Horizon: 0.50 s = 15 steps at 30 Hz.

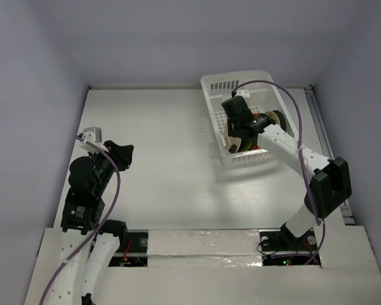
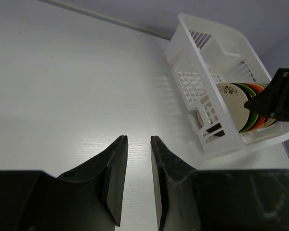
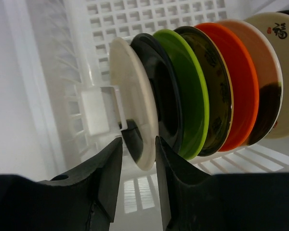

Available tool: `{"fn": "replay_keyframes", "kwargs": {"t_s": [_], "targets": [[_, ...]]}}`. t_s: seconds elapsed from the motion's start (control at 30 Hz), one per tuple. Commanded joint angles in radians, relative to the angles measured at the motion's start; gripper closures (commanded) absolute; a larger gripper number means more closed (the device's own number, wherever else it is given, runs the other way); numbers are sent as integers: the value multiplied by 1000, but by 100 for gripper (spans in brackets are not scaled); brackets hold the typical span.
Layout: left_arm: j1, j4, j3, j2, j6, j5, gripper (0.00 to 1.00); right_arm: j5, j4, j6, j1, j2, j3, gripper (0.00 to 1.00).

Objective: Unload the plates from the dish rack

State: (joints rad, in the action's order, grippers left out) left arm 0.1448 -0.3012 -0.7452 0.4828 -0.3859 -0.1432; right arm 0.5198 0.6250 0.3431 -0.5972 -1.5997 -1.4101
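Now | right pincer point(image 3: 138, 142) astride cream plate point(image 3: 135, 91), grip unclear | left pincer point(image 2: 138, 138) parted

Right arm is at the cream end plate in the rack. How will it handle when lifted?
The cream plate looks rigid and smooth, so it may slip between the fingers. It stands close beside the black plate, so lifting could drag or tip that neighbour. Round and on edge, it probably rolls if dropped.
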Motion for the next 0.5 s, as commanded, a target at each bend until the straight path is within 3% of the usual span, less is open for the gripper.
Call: {"fn": "replay_keyframes", "kwargs": {"t_s": [0.0, 0.23, 0.47], "targets": [[4, 68, 10, -7, 1, 1, 76, 114, 7, 2, -9, -17, -46, 61], [4, 79, 17, 0, 1, -15, 76, 146, -2, 5, -9, -49, -46, 63], [4, 80, 18, 7, -1, -16, 75, 172, -24, -9, 2, -124, -53, 76]]}}
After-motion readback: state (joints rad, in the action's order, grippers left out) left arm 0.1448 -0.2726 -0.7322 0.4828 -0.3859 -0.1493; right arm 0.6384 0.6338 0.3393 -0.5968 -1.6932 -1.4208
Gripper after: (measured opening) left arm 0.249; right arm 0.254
